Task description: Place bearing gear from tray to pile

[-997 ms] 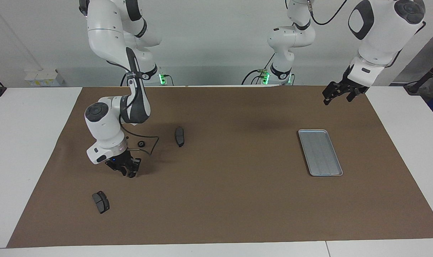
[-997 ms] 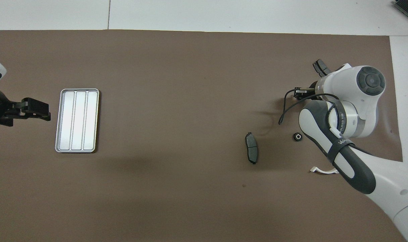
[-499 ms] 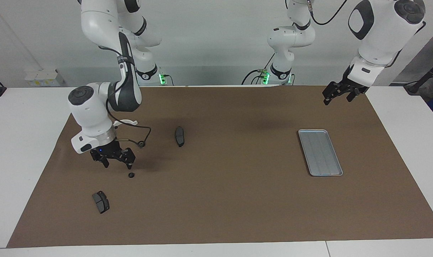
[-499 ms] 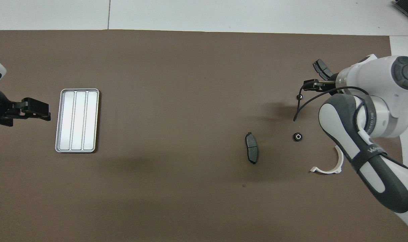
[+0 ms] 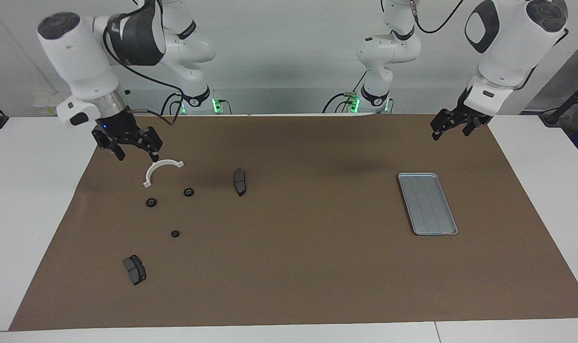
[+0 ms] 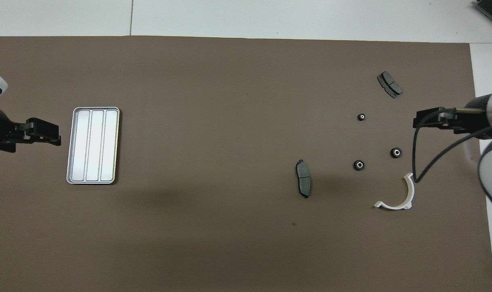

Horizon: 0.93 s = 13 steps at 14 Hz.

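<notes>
**Three gears beside the bracket**

The right end effector (image 5: 135,151) hangs open and empty over the worktop (image 5: 308,267) on the far side of the bracket (image 5: 161,170) from the robots. Three gears (image 5: 150,202) (image 5: 188,192) (image 5: 175,234) lie farther from the robots than the bracket, among two brake pads (image 5: 239,182) (image 5: 134,269). The left end effector (image 5: 451,127) waits open, raised near the tray (image 5: 427,203), well apart from the bracket.

Tray (image 5: 427,203) toward the left arm's end; three bearing gears (image 5: 175,234), bracket (image 5: 160,170), pads (image 5: 239,181) toward the right arm's.

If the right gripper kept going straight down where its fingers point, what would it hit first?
Probably the brown mat near the bearing gears, just under the raised, open right gripper; depth is unclear, so it might land on a gear instead.
</notes>
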Tool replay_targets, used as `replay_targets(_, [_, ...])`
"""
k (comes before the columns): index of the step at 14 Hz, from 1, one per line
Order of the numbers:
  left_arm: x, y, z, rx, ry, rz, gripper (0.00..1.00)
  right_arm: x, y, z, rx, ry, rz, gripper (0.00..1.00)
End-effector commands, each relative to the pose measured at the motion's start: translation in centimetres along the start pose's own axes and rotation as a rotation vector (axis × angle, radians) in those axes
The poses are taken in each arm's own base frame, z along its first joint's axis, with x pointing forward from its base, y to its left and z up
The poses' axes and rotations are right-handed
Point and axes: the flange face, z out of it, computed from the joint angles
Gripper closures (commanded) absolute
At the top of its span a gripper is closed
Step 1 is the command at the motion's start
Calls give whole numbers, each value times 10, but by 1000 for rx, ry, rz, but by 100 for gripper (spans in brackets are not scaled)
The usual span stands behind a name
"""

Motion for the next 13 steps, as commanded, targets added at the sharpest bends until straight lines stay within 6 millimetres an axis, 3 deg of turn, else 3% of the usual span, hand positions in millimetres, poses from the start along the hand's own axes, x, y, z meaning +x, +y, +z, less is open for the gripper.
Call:
replay_targets(1, [-8, -3, -1, 12, 15, 4, 0, 10, 15, -35, 1, -20, -1, 0])
replay_targets(4, [-8, -3, -1, 12, 15, 4, 0, 11, 24, -64, -6, -6, 5, 0])
replay_targets(7, [-8, -3, -1, 12, 15, 4, 0, 17, 22, -54, -26, -11, -4, 0])
replay_targets(13, [-8, -3, -1, 12, 15, 4, 0, -6, 16, -42, -33, -113, -65, 0])
